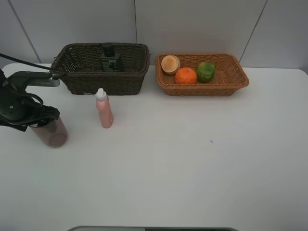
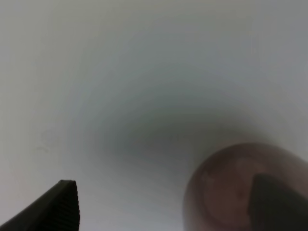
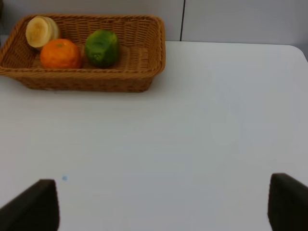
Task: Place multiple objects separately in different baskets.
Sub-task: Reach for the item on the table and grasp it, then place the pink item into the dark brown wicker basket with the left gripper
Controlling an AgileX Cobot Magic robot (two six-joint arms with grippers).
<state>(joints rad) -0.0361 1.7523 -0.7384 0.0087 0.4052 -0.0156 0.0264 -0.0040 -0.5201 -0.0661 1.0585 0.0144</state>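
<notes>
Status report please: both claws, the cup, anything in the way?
Left claw open at mauve cup, cup off-centre by one finger, not gripped. Right claw open, empty, over table. Pink bottle stands apart, not blocking.

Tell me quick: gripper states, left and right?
Left gripper: open, at the mauve cup, not closed on it.
Right gripper: open, holding nothing.
</notes>
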